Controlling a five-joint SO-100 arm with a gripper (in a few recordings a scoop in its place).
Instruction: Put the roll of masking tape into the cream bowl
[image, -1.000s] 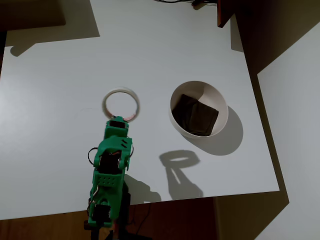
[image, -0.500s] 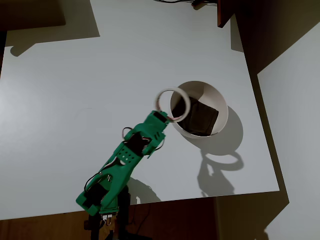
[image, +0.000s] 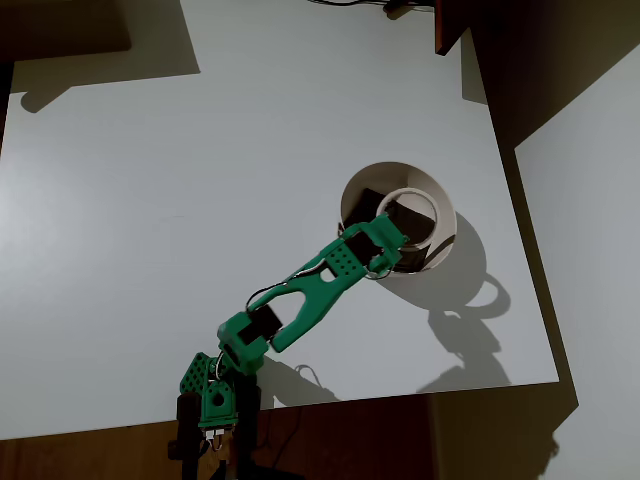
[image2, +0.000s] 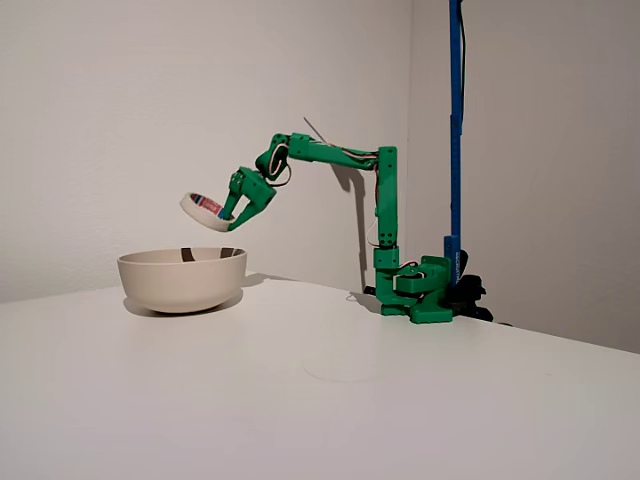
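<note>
Risk, as judged: the tape (image2: 205, 211) hangs tilted and is pinched only at one edge, so on release it may tip, strike the rim of the bowl (image2: 182, 277) and roll out onto the table (image2: 330, 400), or bounce off the dark piece (image: 412, 230) lying in the bowl. Release from this height adds to that. The gripper (image2: 232, 208) is clamped on the tape's rim nearest the arm, with the ring sticking out past the fingertips, away from the arm. The tape is in the air, clear above the bowl and not touching it; the overhead view puts the ring (image: 408, 215) within the bowl's outline (image: 448, 215), toward the middle.
</note>
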